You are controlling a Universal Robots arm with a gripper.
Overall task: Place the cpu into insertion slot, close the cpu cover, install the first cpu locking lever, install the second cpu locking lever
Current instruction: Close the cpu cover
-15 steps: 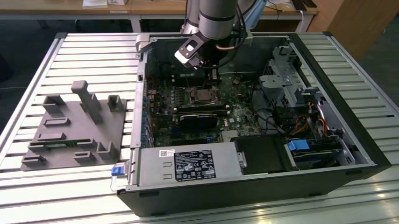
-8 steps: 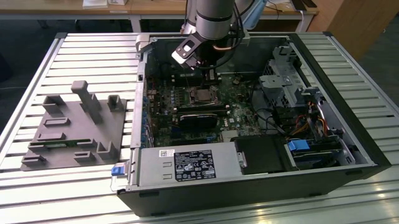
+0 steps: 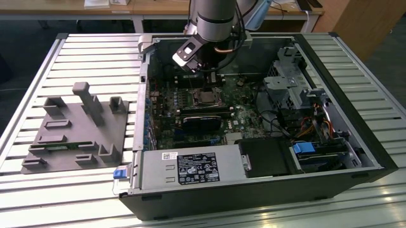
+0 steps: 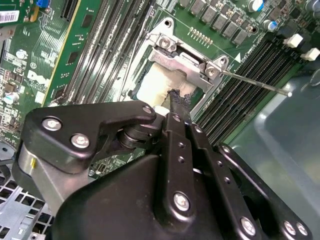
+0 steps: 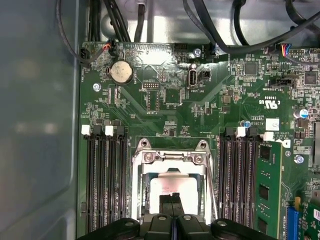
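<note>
Your gripper (image 5: 173, 196) hangs low over the insertion slot (image 3: 204, 97), jaws pressed together with nothing between them. The tips sit at the cpu (image 5: 159, 186), perhaps touching it. It lies flat in the slot, the cpu cover (image 5: 170, 159) seemingly down around it, and one thin locking lever (image 4: 250, 81) juts out sideways.

You see a green motherboard (image 5: 165, 95), black memory slots (image 5: 105, 180), silver cpu cover (image 5: 172, 158), pale beige cpu (image 5: 172, 186), black gripper (image 5: 172, 199), grey slatted table (image 3: 95, 52).

Slatted table (image 3: 89, 52) bears a computer case (image 3: 254, 195) (open) and grey fixture (image 3: 68, 138).
</note>
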